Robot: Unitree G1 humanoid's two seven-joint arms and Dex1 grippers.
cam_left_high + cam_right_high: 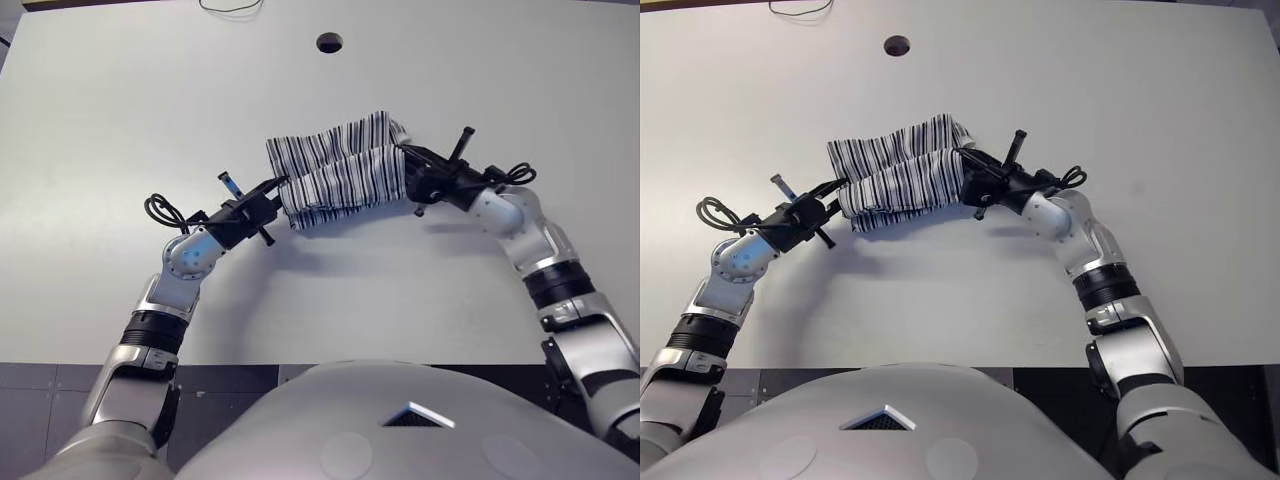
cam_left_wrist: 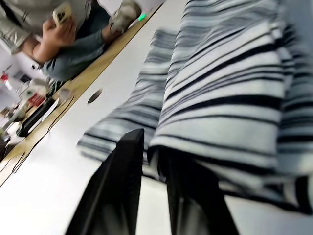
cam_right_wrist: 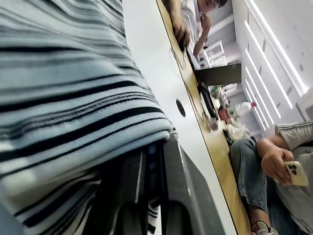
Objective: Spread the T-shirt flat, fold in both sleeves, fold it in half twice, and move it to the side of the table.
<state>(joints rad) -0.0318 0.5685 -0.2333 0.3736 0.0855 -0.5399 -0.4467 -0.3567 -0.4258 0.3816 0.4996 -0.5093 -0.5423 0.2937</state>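
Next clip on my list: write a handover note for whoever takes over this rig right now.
Left hand: shut on the T-shirt at its left end.
Right hand: shut on its right end.
T-shirt: a folded striped band, held between both hands over the middle of the table.
Done: sleeves look folded in, with at least one fold made.
Left: probably a final fold, then move it to the table's side.
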